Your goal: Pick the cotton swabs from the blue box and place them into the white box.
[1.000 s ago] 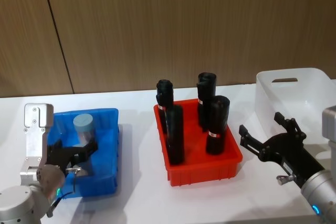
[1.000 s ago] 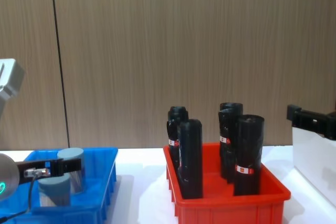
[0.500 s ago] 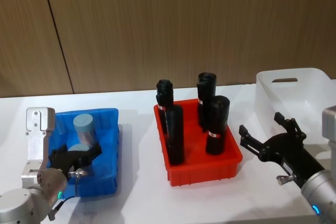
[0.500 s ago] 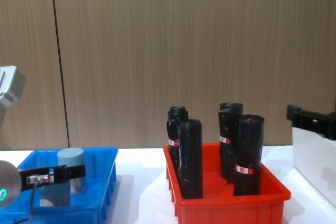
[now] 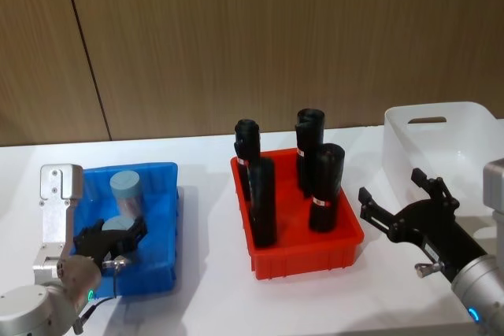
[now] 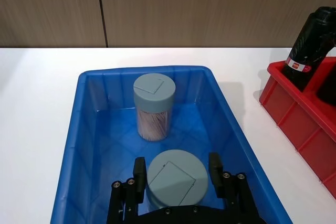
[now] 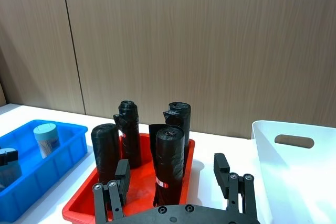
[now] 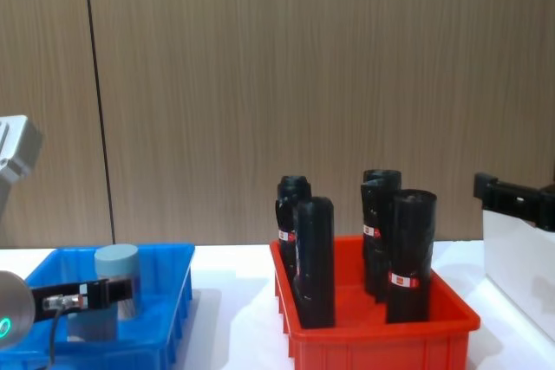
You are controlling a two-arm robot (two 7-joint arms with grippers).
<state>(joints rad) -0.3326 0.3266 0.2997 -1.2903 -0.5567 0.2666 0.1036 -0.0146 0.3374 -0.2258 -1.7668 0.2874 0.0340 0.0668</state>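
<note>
Two cotton swab jars with grey-blue lids stand in the blue box (image 5: 161, 218) (image 6: 84, 140). The far jar (image 5: 126, 189) (image 6: 154, 100) (image 8: 117, 259) stands free. My left gripper (image 5: 118, 235) (image 6: 177, 172) is low inside the box and open, with one finger on each side of the near jar (image 5: 120, 224) (image 6: 170, 182). I cannot tell whether the fingers touch it. My right gripper (image 5: 391, 186) (image 7: 170, 171) hovers open and holds nothing, between the red tray and the white box (image 5: 472, 131) (image 7: 294, 182).
A red tray (image 5: 307, 261) (image 7: 79, 208) with several tall rolls of black plastic bags stands between the blue box and the white box. Bare white table (image 5: 213, 297) lies in front of the trays. A wood-panel wall runs behind.
My left gripper has come down into the blue box, and its fingers now sit around the near jar. The right arm and both jars have not moved.
</note>
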